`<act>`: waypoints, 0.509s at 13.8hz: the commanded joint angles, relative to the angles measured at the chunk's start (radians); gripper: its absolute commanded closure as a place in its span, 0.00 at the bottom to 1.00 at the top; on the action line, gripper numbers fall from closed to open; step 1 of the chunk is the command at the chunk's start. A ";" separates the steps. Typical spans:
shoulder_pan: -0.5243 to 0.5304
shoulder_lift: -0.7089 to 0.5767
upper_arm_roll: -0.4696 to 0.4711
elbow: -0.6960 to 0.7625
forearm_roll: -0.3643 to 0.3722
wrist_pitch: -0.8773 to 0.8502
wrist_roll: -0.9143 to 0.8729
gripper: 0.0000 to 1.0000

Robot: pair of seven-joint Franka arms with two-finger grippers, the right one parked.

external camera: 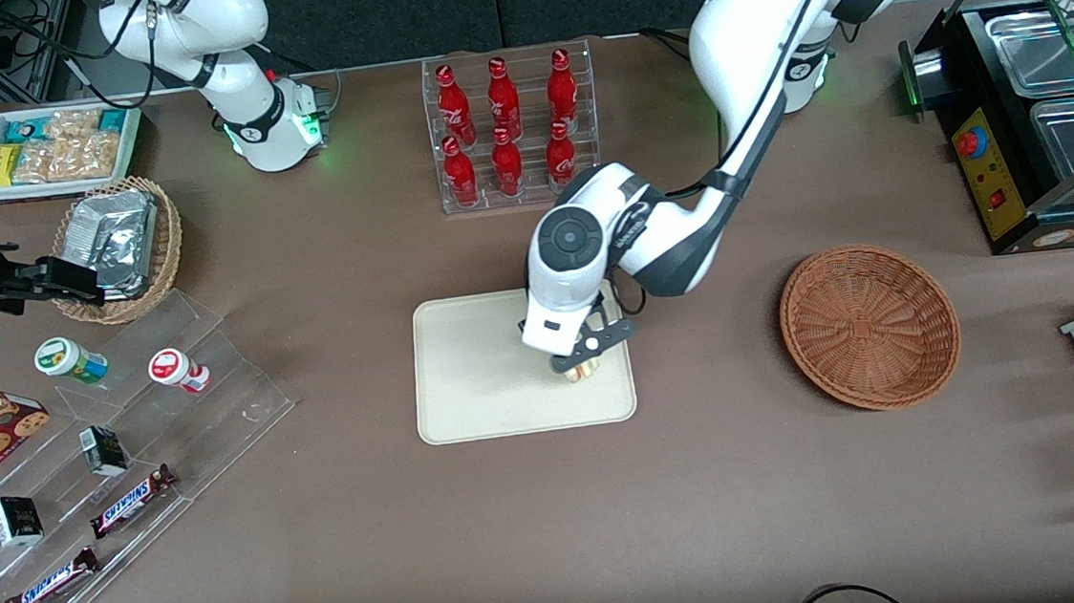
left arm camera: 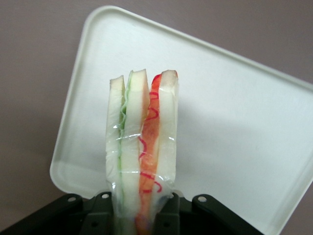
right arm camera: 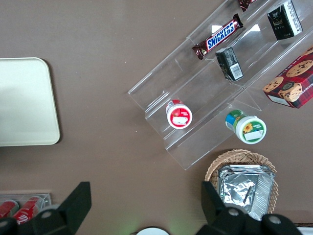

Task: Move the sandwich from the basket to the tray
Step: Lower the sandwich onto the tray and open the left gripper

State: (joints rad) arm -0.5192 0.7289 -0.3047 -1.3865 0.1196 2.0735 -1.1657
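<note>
The gripper [external camera: 588, 360] is hanging over the tray [external camera: 466, 374], above the part of the tray nearest the basket [external camera: 870, 325], and is clamping the sandwich [external camera: 584, 371] between its fingers. In the front view only a small pale and red end of the sandwich is showing beneath the gripper, just over the tray surface; whether it is touching the tray cannot be told. In the left wrist view the sandwich [left arm camera: 144, 147] is standing out lengthwise from the gripper [left arm camera: 142, 215], its cut edge facing the camera: white bread layers, a green stripe and a red-pink stripe, all under clear wrap. The dark fingers [left arm camera: 171, 215] are pressing on both sides of its base. The tray [left arm camera: 244, 122] is filling the background around the sandwich, with brown counter [left arm camera: 29, 73] showing past its rim. The basket is sitting on the counter [external camera: 706, 499] well apart from the tray, toward the working arm's end, and is holding nothing. A clear rack of red bottles [external camera: 509, 126] is standing farther from the front camera than the tray.
</note>
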 commanded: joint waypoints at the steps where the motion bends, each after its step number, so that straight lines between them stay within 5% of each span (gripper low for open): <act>1: -0.035 0.073 0.009 0.060 0.025 0.023 0.070 1.00; 7: -0.054 0.177 0.012 0.156 0.061 0.031 0.261 0.98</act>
State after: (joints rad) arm -0.5479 0.8507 -0.3030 -1.3221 0.1466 2.1129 -0.9372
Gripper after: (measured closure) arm 0.833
